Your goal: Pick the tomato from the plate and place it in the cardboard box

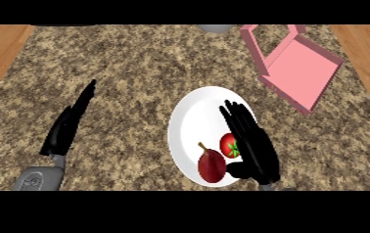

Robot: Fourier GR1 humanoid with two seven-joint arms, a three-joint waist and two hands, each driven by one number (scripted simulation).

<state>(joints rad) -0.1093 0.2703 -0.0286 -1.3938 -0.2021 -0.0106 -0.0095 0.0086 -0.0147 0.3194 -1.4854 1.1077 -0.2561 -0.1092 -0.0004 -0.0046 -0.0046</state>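
Right hand point(253, 144) over the white plate point(195, 112) at lower centre, fingers straight and pointing toward the top of the frame, thumb jutting left near the plate's lower edge — open, nothing held yet. Tomato point(230, 145) on the plate, red with a green stem, touching or just beside the inner side of the fingers and partly hidden by them. Dark red pear-shaped fruit point(211, 164) just left of the tomato, close to the thumb. Left hand point(69, 127) resting open at lower left, well apart from the plate. Pink cardboard box point(300, 70) at upper right, flaps open, apart from the plate.

Likely risks: thumb closing on the dark fruit rather than the tomato, given how near the two lie; round tomato rolling away across the smooth plate if nudged sideways before the fingers curl round it; plate sliding on the bench under a sideways push. Later — box flaps possibly catching the hand on the way in.

Speckled brown stone bench point(130, 65) filling most of the frame, wood strips at the far left and right edges, a grey rounded object point(215, 28) cut off at top centre.
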